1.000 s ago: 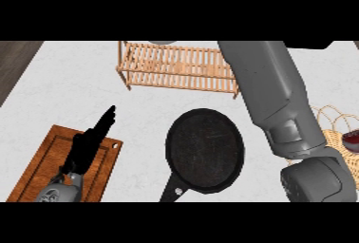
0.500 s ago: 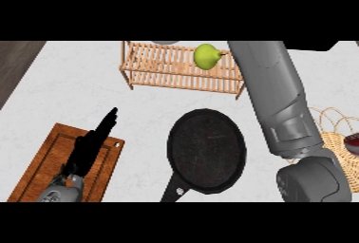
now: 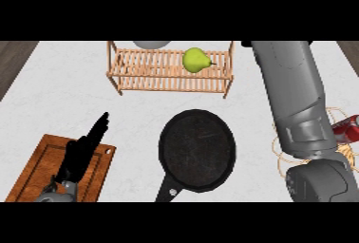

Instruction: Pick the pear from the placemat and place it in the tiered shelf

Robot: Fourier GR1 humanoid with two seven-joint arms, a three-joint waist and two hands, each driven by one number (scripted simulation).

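1. One green pear [image 3: 197,60] rests on the top slats of one wooden shelf [image 3: 168,78] at the far side of the counter [image 3: 140,111].
2. One black frying pan [image 3: 196,151] lies mid-counter, its handle pointing toward the viewer.
3. One wooden cutting board [image 3: 42,168] sits at the near left. Over it, the left hand [image 3: 82,153] has its fingers straight and pressed together.
4. The right forearm [image 3: 294,99] reaches up the right side. Its hand is out of sight, so I cannot tell its fingers.
5. A wicker placemat lies by a red item [image 3: 347,128] at the right edge.
6. No writing is readable.

no readable text or labels anywhere.
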